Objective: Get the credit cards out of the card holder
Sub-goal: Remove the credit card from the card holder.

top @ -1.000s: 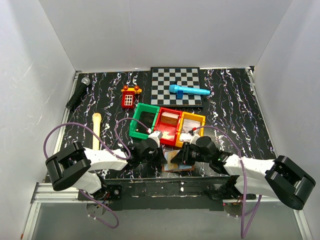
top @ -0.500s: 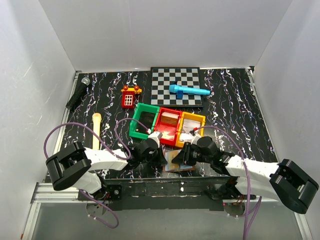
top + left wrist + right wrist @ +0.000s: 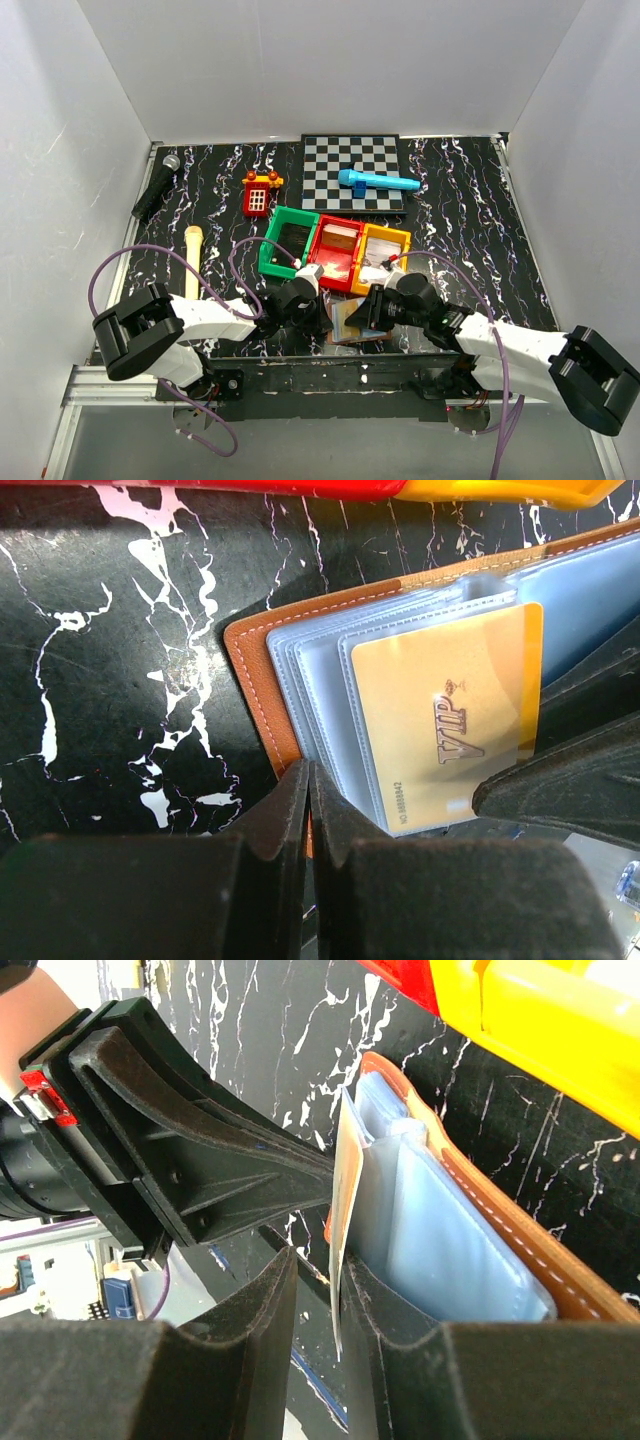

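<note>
place: robot lab | evidence: white enclosure walls (image 3: 330, 60), arm mounting rail (image 3: 330, 375)

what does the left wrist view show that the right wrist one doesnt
Only left wrist: the card's gold VIP face, and the left tool shut on the holder's brown edge.
Only right wrist: the card edge-on between the right tool's parted fingers.
Both: the holder's blue pockets and the yellow bin.

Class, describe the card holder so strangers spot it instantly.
Find the row of green, red and yellow bins. Below them in the top view lies the card holder: flat, brown, stitched, opened on pale blue sleeves with a gold VIP card.
</note>
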Controlling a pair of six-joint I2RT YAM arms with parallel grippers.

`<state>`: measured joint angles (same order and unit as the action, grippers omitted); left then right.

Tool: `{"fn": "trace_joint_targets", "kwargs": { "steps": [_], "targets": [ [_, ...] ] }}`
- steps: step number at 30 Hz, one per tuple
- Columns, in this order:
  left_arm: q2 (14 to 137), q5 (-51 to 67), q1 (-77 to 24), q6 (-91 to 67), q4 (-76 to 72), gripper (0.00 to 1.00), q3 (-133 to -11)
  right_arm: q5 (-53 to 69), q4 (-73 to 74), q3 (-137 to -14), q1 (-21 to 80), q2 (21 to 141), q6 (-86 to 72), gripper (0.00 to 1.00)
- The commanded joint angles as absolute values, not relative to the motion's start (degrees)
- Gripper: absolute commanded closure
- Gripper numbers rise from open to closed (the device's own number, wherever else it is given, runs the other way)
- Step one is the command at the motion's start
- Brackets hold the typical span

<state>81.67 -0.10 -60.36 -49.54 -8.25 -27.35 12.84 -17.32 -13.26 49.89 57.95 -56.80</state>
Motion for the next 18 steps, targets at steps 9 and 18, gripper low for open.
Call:
{"fn": "trace_joint_targets", "kwargs": {
  "steps": [9, 18],
  "targets": [
    [84.5, -1.9, -60.9, -48.5, -1.4, 1.00, -25.9, 11.9, -12.5, -15.0, 49.5, 54.7, -54.5, 0.69],
    [84.6, -1.8, -60.9, -48.4, -1.2, 1.00, -26.0, 11.6, -10.3, -15.5, 49.1, 54.0, -54.1, 0.69]
  ]
}}
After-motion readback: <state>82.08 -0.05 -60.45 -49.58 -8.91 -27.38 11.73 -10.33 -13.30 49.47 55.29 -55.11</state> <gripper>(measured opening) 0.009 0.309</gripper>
